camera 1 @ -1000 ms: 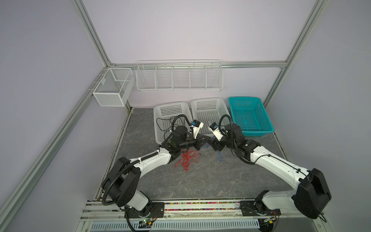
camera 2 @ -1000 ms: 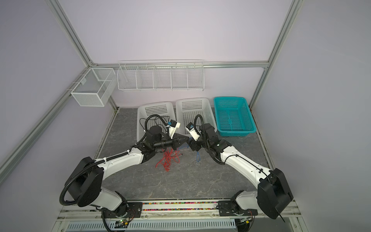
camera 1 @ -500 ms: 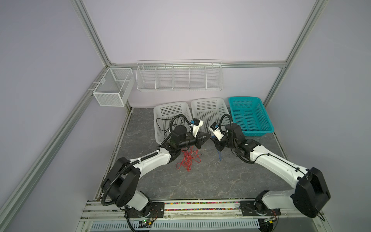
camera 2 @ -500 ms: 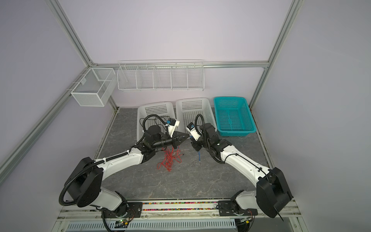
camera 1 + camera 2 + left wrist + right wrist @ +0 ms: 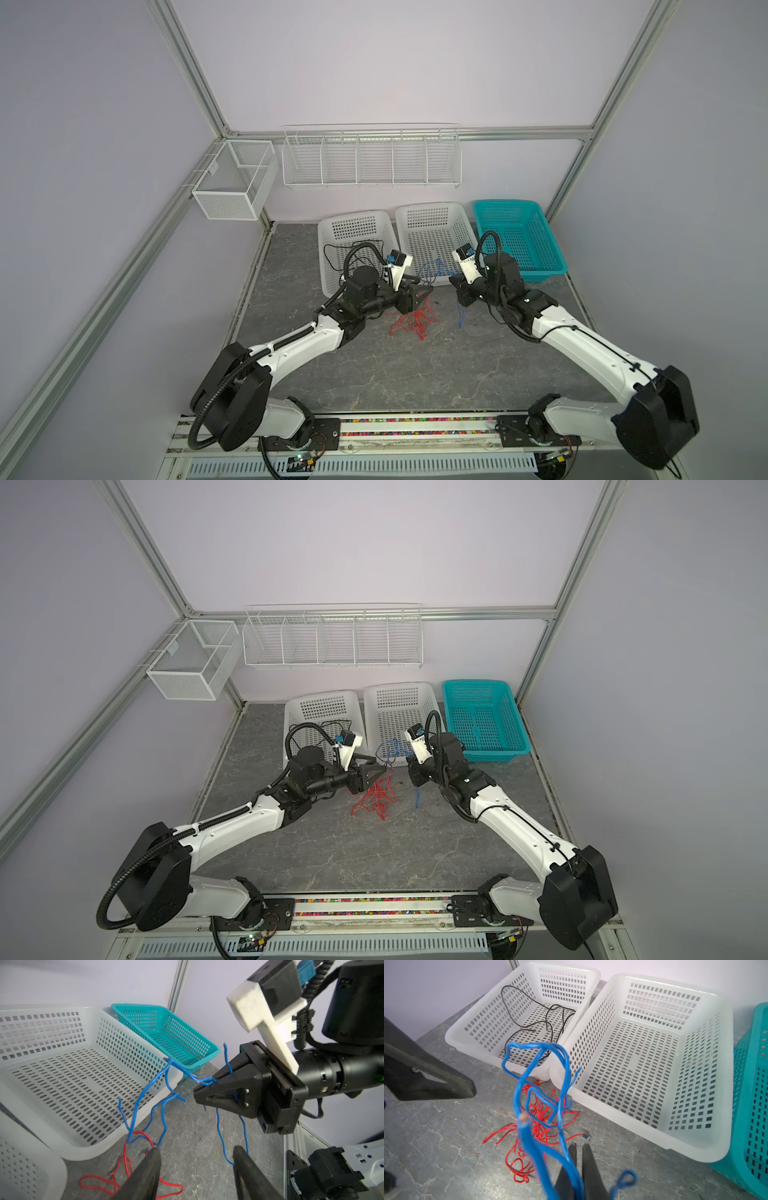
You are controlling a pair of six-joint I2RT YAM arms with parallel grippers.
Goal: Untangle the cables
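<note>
Near the middle of both top views the right gripper (image 5: 457, 286) has its black, wedge-shaped jaws pressed together on the blue cables (image 5: 436, 269). These are thin, glossy, kinked strands. In the left wrist view the right gripper (image 5: 196, 1095) pinches them a little back from the tip of the jaws. From there the blue cables (image 5: 153, 1088) arch away in crooked loops, and loose ends dangle toward the table (image 5: 374, 374).

The left gripper (image 5: 417, 293) faces it from the left. Its jaws stand part way open with nothing between them. Its matte black fingers (image 5: 151, 1159) taper to blunt tips. Red and blue strands end at one tip, but I cannot tell whether they touch it.

The red cables (image 5: 413, 324) lie in a loose, wiry tangle on the grey, veined, stone-look table, just below centre and under the left gripper.

The black cables (image 5: 550, 1014) curl loosely inside the left of two white baskets (image 5: 353, 218). These baskets are perforated plastic, rectangular, with rounded rims. A finer-meshed teal basket (image 5: 511, 205) sits at the right end of the same row, above centre.
</note>
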